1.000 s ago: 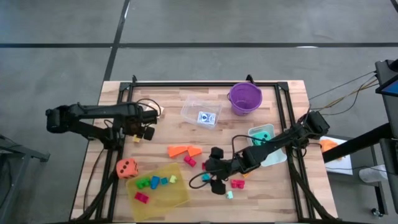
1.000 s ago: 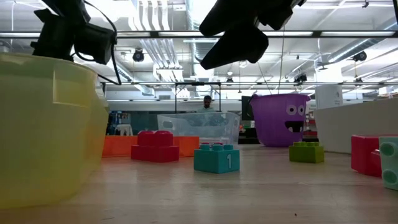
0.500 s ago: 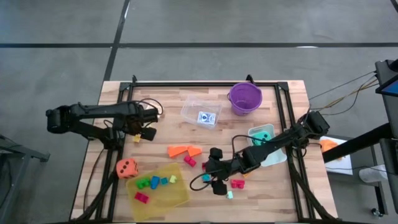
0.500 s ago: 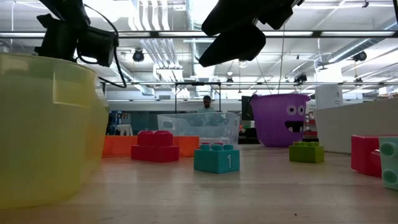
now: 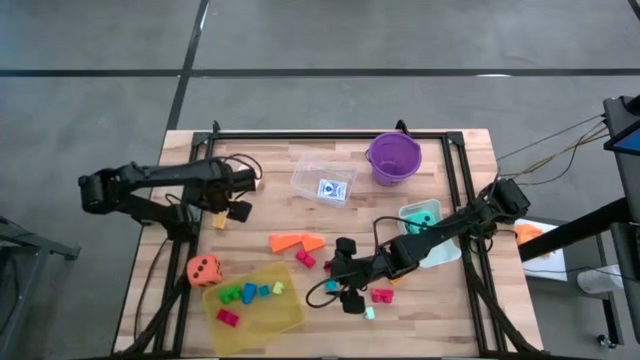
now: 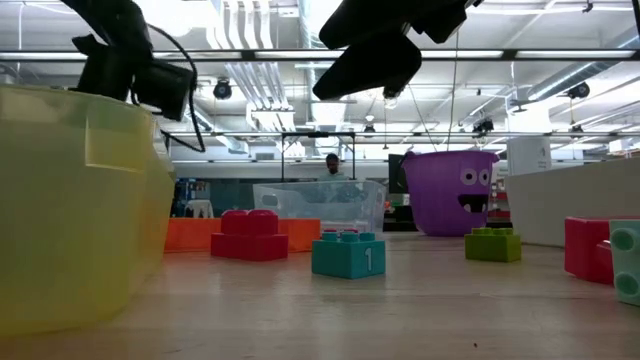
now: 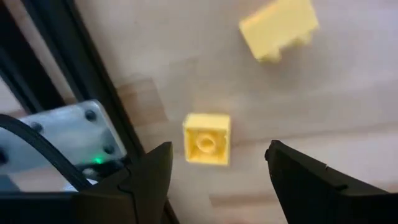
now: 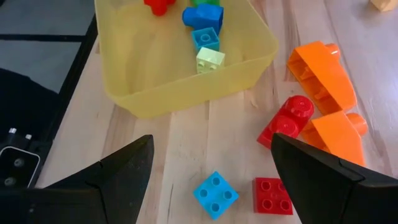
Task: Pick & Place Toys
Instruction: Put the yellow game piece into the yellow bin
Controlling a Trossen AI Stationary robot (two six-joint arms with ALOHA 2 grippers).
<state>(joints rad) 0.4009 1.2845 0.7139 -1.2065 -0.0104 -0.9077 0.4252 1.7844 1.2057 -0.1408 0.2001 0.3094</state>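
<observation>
A: Where's the left gripper (image 7: 214, 177) and how do its jaws stand?

B: Near the table's left edge, above bare wood. Its fingers stand apart with nothing between them; a small yellow brick (image 7: 207, 138) lies on the wood just ahead of the gap, and a second yellow brick (image 7: 278, 28) lies farther off, tilted.

A: And the right gripper (image 8: 211, 168)?

B: Spread wide and empty, hovering near the front middle of the table over a blue brick (image 8: 215, 194) and a red square brick (image 8: 272, 195).

A: How much room around it?

B: Tight. The yellow tray (image 8: 180, 93) sits just beyond it, and two orange wedges (image 8: 323, 74) with a red brick (image 8: 287, 119) lie just to one side. The left arm has open boards about it, with the table's dark frame rail (image 7: 93, 74) close by.

A: What's hard to make out?

B: From above, the right gripper covers part of the bricks beneath it, so I can't count them all. The tray holds at least a red, a green, two blue and a pale yellow piece, some cut off in the wrist view.

A: Bigger things?

B: One orange die (image 5: 204, 270) beside the tray, one teal die (image 5: 420, 214) at the right, one purple bucket (image 5: 393, 158), one clear tub (image 5: 322, 176).
</observation>
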